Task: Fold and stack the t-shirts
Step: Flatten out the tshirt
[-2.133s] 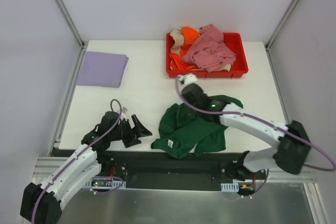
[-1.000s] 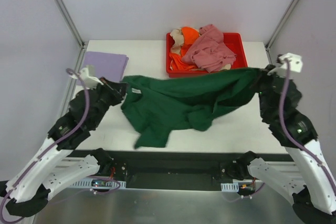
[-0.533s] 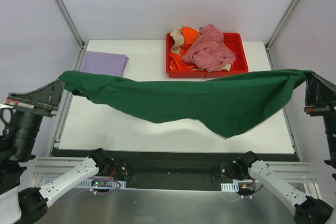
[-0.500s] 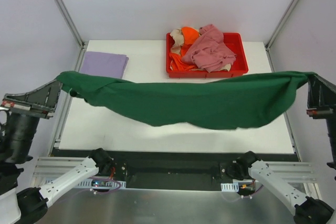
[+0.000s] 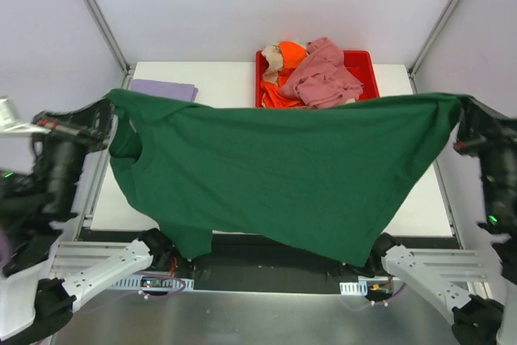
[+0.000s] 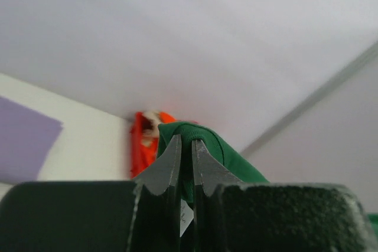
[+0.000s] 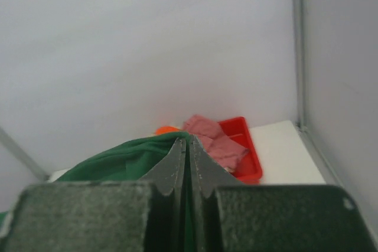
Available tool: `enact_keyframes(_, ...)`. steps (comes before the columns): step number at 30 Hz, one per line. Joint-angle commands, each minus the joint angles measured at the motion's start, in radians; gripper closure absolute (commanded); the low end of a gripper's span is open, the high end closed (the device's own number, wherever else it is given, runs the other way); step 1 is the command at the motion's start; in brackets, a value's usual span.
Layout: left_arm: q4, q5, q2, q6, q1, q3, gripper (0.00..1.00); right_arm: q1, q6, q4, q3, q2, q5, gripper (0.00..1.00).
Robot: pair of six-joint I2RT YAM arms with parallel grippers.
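I have the soft dark green t-shirt [image 5: 283,167] pinched in left gripper [image 6: 185,144] and right gripper [image 7: 188,144], stretched crosswise between them.

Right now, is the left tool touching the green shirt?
Touching. The left wrist view shows the left tool shut on a fold of the green shirt, and the cloth comes out right at its tips.
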Motion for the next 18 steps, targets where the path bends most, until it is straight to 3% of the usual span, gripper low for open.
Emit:
enact_keyframes(1, 0.183, -0.348, 0.139, 0.118, 0.002, -0.147, 1.0, -0.005, -0.12, 0.146, -0.14, 0.134, 0.316, 0.99)
enact_keyframes(4, 0.28, -0.437, 0.263, 0.124, 0.05, -0.279, 0.97, -0.026, -0.155, 0.249, -0.287, 0.225, 0.418, 0.99)
enact_keyframes(9, 0.286, -0.033, 0.609, -0.052, 0.405, -0.322, 0.96, -0.233, -0.011, 0.378, -0.448, 0.499, 0.21, 0.99)
enact_keyframes(12, 0.285, 0.079, 0.917, 0.003, 0.47, -0.17, 0.96, -0.337, 0.003, 0.47, -0.416, 0.727, 0.099, 0.99)
enact_keyframes(14, 0.271, 0.093, 1.098, 0.047, 0.473, -0.012, 0.96, -0.373, -0.002, 0.47, -0.311, 0.891, 0.061, 0.99)
enact_keyframes(16, 0.256, 0.132, 1.219, 0.072, 0.475, 0.093, 0.96, -0.388, -0.009, 0.459, -0.225, 1.005, 0.041, 0.99)
enact_keyframes(18, 0.256, 0.127, 1.295, 0.081, 0.475, 0.156, 0.93, -0.391, -0.022, 0.455, -0.168, 1.073, 0.028, 0.93)
